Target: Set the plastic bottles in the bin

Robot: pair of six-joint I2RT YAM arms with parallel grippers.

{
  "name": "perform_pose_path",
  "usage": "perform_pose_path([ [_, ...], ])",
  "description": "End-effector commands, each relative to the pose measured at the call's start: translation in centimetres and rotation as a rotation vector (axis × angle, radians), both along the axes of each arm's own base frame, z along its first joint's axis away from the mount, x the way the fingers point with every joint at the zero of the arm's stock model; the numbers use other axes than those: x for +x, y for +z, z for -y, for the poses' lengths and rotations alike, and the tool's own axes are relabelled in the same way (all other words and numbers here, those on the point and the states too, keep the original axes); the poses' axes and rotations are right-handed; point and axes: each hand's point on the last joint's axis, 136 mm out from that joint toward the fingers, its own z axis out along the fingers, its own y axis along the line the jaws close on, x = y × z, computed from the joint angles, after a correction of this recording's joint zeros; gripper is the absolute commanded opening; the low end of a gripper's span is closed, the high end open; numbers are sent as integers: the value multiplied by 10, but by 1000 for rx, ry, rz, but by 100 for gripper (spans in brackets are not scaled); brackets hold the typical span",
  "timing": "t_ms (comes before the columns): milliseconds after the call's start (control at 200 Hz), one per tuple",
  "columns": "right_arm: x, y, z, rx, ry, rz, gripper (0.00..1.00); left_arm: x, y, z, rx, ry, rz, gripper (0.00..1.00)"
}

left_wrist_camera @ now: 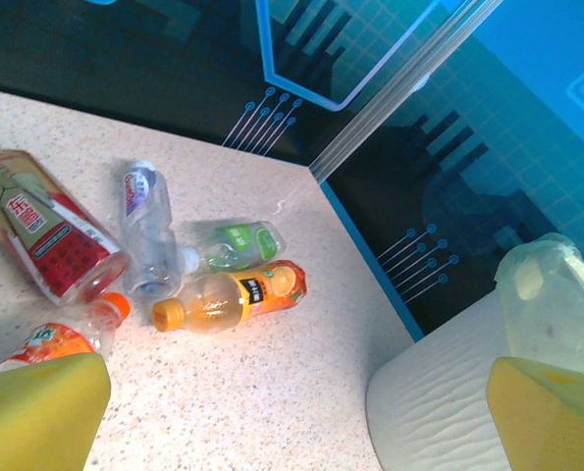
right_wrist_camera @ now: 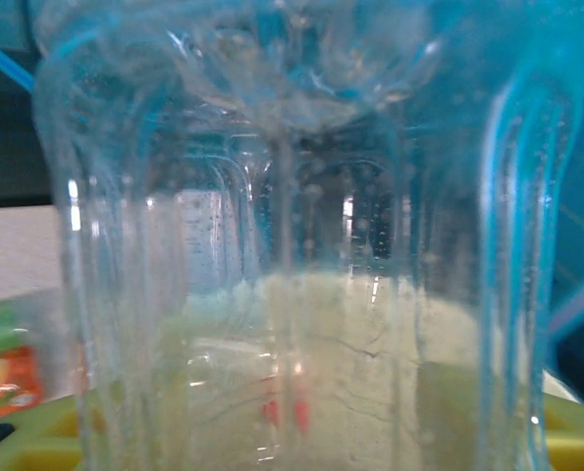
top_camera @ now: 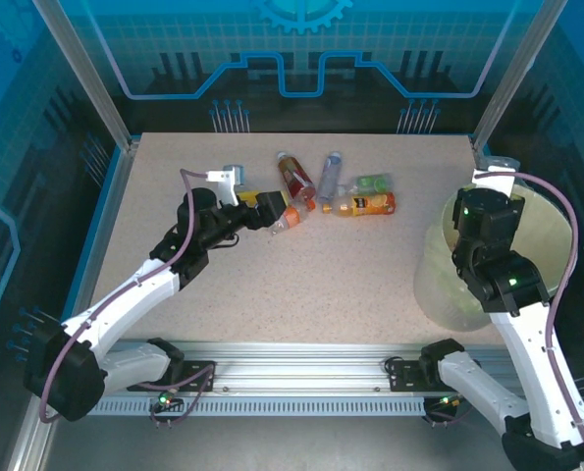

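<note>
Right claw sits closed on a clear bottle, held so close to the wrist camera that its ribbed wall blurs. Pale yellow-green shows through it from below. From above, that arm hangs over the bin at the right edge of the bench, so I judge the bottle is over the mouth and needs only letting go. Left claw is spread wide, its yellow fingers far apart, high over the far middle of the bench. Just to its right, well below it, lies a small crushed bottle with an orange cap, its long axis running roughly left to right and its cap end away from the claw. Further right and far lie an orange drink bottle, a green-labelled bottle, a blue-labelled bottle and a red-labelled bottle, all on their sides. The left arm is much the nearer to this cluster, and the bin stands well apart to the near right.
</note>
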Motion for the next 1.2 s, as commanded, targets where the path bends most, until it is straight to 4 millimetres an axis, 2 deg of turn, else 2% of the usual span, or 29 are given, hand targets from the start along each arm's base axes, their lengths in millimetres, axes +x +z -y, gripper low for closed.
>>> perform_pose_path([
  [0,-17,-13,28,-77,-143,-64,54,6,-6,-5,24,38,-47,99],
  [185,-39,-25,58,-47,-320,-51,56,9,-21,-2,25,36,-84,99],
  [380,-56,-39,84,37,-420,39,55,10,-35,1,60,18,-121,99],
  [460,-61,-38,93,38,-458,69,55,11,-38,1,65,22,-124,99],
  [570,-68,-37,104,27,-508,77,58,16,-44,-6,73,69,-120,99],
  [675,-70,-43,112,45,-535,71,59,20,-49,-13,74,115,-120,99],
  [845,-69,-52,117,67,-562,59,76,24,-51,-15,63,125,-123,99],
  [1196,-68,-55,118,105,-588,54,93,26,-56,-20,44,155,-139,99],
])
